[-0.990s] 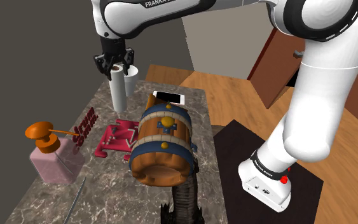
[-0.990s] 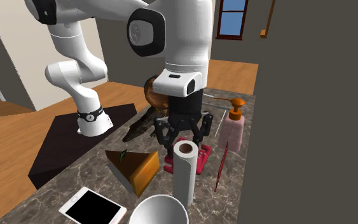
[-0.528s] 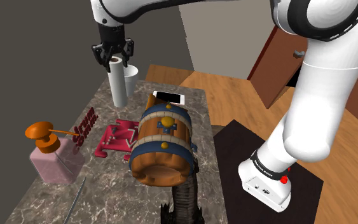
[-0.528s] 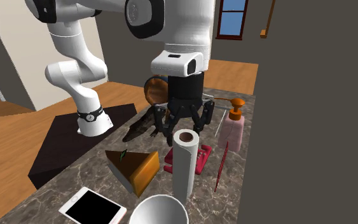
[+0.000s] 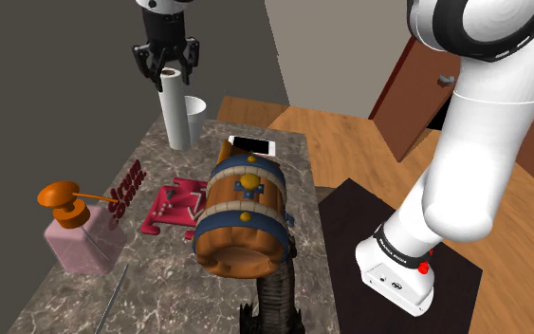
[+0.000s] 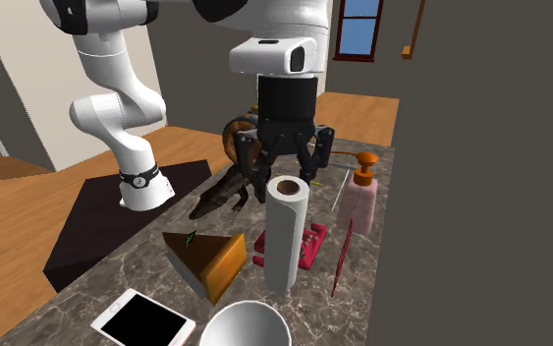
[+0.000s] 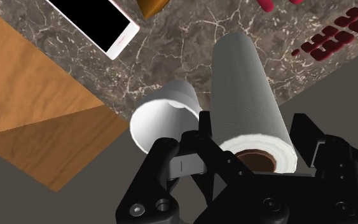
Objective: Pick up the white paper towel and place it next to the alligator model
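Looming over a crowded marble counter (image 5: 165, 275), the white arm (image 5: 473, 142) reaches to the surface's far end. A large wooden barrel (image 5: 241, 213) rests mid-counter, beyond the alligator as seen from the roll. The alligator model (image 6: 223, 197) stretches close against the barrel at the end nearer the stand. The white paper towel (image 6: 286, 241) hangs upright at the far end, and the black gripper (image 6: 288, 179) is clamped on its very top. The roll's foot appears to have cleared the marble.

The barrel looks the main hazard. A carry made too far would likely drive the long roll's lower end into it, either shoving the barrel away or wrenching the roll out of the fingers. The grip is a second worry: held only at its upper rim, the soft roll could swing, squash or slide free on a quick turn. Free marble beside the alligator appears scarce, so a tilted set-down might topple the roll over the counter's edge.

The pink soap dispenser (image 5: 80, 232) and the red rack (image 5: 173, 209) sit off a direct line, though a wide swing could reach them. The white cup (image 7: 161, 118) stands just beside the roll, where a sideways start could tip it.
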{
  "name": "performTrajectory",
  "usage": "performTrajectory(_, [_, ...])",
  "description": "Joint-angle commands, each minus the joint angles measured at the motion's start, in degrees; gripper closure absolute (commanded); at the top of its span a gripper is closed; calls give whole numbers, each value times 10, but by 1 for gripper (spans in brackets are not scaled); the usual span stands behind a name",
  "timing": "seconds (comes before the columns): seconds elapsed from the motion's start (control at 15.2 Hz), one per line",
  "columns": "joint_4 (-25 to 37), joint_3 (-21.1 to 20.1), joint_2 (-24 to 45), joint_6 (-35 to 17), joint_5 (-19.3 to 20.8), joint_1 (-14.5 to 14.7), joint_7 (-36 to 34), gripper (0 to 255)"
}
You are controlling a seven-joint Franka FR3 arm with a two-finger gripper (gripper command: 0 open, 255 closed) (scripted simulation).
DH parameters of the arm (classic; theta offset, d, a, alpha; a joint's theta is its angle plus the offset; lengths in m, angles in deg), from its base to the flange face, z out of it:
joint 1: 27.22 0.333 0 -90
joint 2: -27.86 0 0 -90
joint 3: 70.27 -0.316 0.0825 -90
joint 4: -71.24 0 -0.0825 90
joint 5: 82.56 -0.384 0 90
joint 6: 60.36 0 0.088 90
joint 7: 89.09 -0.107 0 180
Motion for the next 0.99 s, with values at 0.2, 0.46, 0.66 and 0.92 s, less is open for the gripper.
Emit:
performTrajectory(0.2, [45, -1, 5, 40, 0, 4, 5, 255])
performTrajectory(0.46, [83, -1, 10, 73, 1, 9, 8, 255])
performTrajectory(0.66, [115, -2, 16, 99, 3, 12, 11, 255])
performTrajectory(0.92, [163, -2, 27, 136, 6, 19, 14, 255])
